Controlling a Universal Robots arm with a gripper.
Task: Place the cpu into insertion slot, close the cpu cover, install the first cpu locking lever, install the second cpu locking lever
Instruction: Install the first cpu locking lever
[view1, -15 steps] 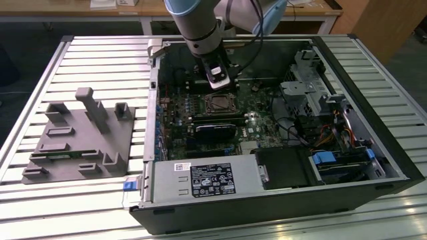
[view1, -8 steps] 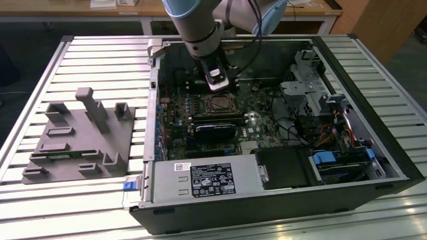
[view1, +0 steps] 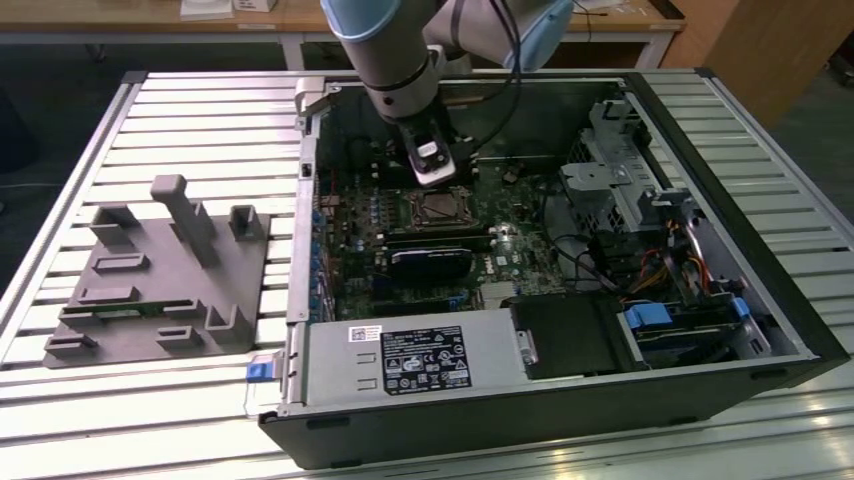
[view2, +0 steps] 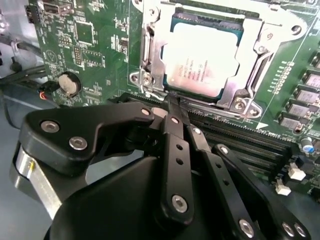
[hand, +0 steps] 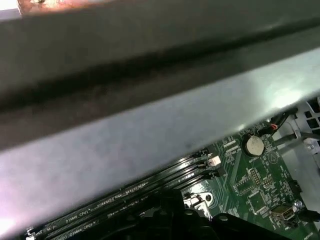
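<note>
cpu (view2: 200, 60) is seated with the cpu cover (view2: 252, 70) down over it. The gripper (view2: 172, 102) is pinched closed, holding nothing, tip at the cover's edge.

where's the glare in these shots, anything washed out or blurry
Second wrist view: light washes the cpu top pale. Exterior view: glare on the table slats. First wrist view: a close grey bar, out of focus, hides much of the board.
</note>
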